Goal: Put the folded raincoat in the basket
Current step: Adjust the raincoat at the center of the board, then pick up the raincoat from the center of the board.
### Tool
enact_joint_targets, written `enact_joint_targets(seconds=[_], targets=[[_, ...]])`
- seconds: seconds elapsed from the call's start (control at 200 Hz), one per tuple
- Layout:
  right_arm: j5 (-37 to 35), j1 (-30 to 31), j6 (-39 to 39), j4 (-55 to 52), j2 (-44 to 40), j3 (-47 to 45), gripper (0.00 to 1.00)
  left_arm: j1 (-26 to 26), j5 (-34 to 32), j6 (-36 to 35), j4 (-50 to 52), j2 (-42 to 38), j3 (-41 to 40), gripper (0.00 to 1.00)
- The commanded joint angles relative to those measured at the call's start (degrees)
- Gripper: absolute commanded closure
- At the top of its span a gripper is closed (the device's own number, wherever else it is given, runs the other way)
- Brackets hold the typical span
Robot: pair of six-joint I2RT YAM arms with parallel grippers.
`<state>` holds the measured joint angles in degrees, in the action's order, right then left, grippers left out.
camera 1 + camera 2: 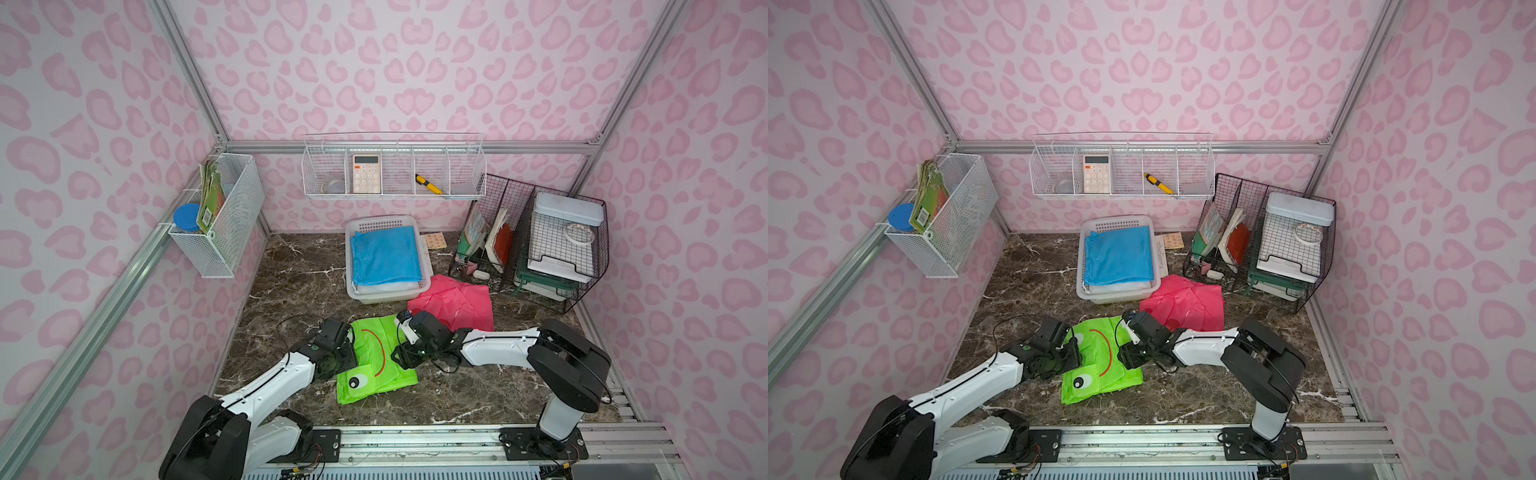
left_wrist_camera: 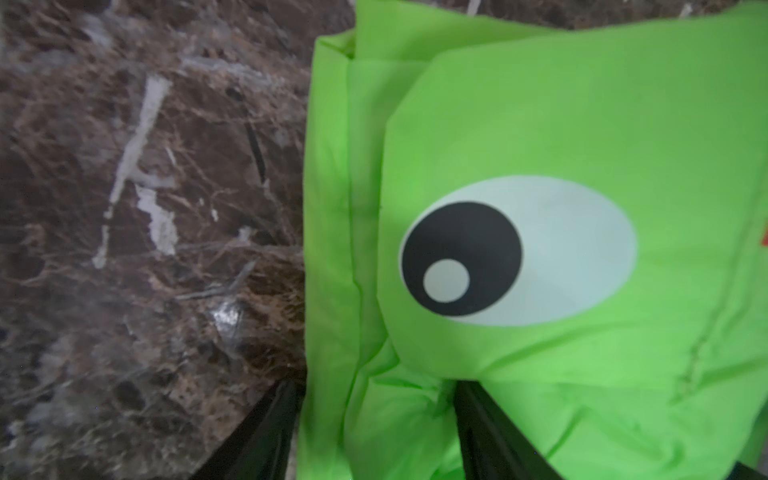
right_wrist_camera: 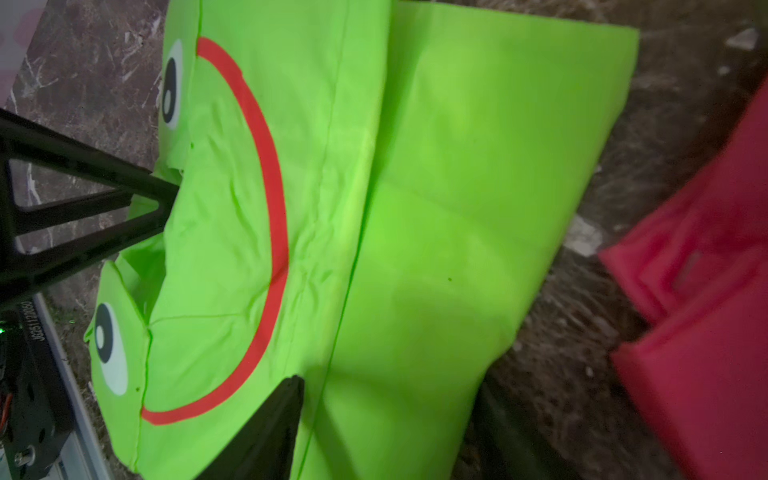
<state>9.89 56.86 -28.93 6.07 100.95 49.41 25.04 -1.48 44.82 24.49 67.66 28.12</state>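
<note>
- The folded raincoat (image 1: 376,374), bright green with a frog's eyes and a red smile printed on it, lies flat on the near middle of the surface (image 1: 291,291). I see it in both top views, outside the basket.
- The left gripper (image 2: 376,386) is at the raincoat's left edge. Its fingers (image 2: 266,432) are spread, one over the bare surface and one over the green cloth, with the bunched edge between them. I cannot tell whether they press on it.
- The right gripper (image 3: 390,384) is at the raincoat's right side. Its fingers (image 3: 266,432) are likewise apart, with a band of the cloth between them.
- The basket (image 1: 374,226), white with perforated walls, stands farther back at the middle, apart from the green raincoat. A folded blue raincoat (image 1: 384,255) lies in it on top of something white.
- A pink raincoat (image 1: 453,307) lies on the surface just beside the basket's near right corner. A strip of bare surface separates it from the green one.
- Black wire racks (image 1: 540,249) stand at the far right.
</note>
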Motion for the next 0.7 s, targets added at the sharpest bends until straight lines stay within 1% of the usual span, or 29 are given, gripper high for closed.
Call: enact_joint_targets(seconds=[0.0, 0.095, 0.225, 0.28, 0.32, 0.365, 0.435, 0.5, 0.57, 0.695], targets=[[2.14, 0.91, -0.98, 1.82, 0.48, 0.06, 0.41, 0.02, 3.90, -0.76, 1.86, 1.79, 0.14, 0.45], [1.46, 1.52, -1.61, 2.30, -0.18, -0.28, 0.52, 0.02, 3.01, -0.77, 2.59, 0.94, 0.10, 0.52], [0.78, 1.91, -2.29, 3.08, -1.34, -0.70, 0.65, 0.01, 1.68, -0.77, 3.94, -1.33, -0.05, 0.58], [0.40, 1.94, -2.45, 3.16, -1.79, -0.66, 0.71, 0.01, 1.48, -0.78, 4.28, -2.01, -0.17, 0.63], [0.29, 2.04, -2.48, 3.22, -2.19, -0.55, 0.72, 0.01, 1.39, -0.70, 4.34, -2.54, -0.18, 0.67], [0.15, 2.11, -2.51, 3.17, -2.46, -0.54, 0.73, 0.06, 1.46, -0.63, 4.26, -3.03, -0.40, 0.75], [-0.24, 2.37, -2.35, 3.36, -2.84, -0.48, 0.78, 0.01, 1.65, -0.70, 4.67, -3.78, -0.25, 0.86], [-1.29, 2.56, -2.42, 3.50, -3.13, -0.84, 0.82, 0.01, 1.74, -0.56, 5.16, -4.88, -0.17, 0.92], [-1.69, 2.72, -2.62, 3.85, -3.86, -1.21, 0.83, 0.01, 1.89, -0.63, 6.03, -6.65, 0.25, 0.95], [-2.76, 3.09, -2.24, 2.72, -5.94, -0.33, 0.83, 0.01, 2.33, -1.50, 8.67, -9.85, 2.73, 0.96]])
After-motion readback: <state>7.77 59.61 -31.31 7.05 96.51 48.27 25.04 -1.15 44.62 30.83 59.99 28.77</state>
